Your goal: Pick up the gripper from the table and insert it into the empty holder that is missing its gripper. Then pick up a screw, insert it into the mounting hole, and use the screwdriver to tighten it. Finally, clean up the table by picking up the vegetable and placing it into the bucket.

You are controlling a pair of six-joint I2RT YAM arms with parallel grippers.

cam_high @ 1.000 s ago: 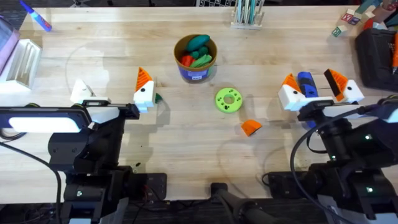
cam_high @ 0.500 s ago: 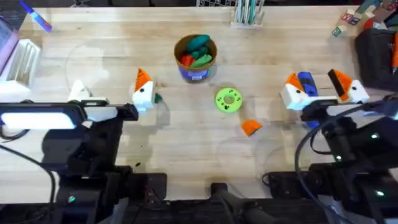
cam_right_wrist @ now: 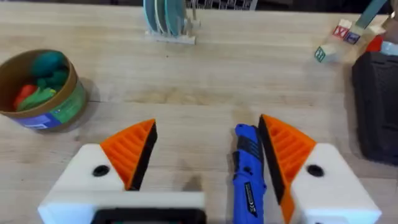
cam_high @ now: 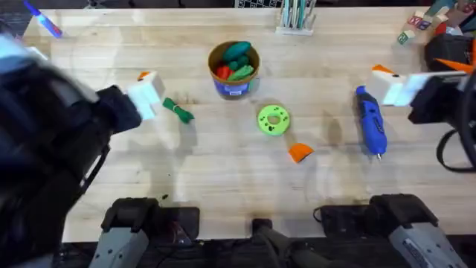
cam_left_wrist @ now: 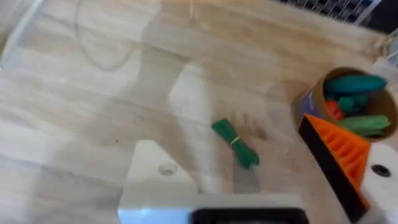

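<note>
Wooden table [cam_high: 223, 186] under two raised hands, left [cam_left_wrist: 267, 180] and right [cam_right_wrist: 205, 165], both spread, empty.

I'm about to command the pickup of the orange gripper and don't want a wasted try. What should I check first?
1. Gripper lies free on the table, apart from the green disc: ok.
2. Right gripper open, nothing held: ok.
3. Left gripper open, its empty holder bare: ok.
4. Screwdriver lies on the table: ok.
5. Screw located: cannot tell.
6. Vegetable in the bucket: not ok, it lies on the table.
</note>
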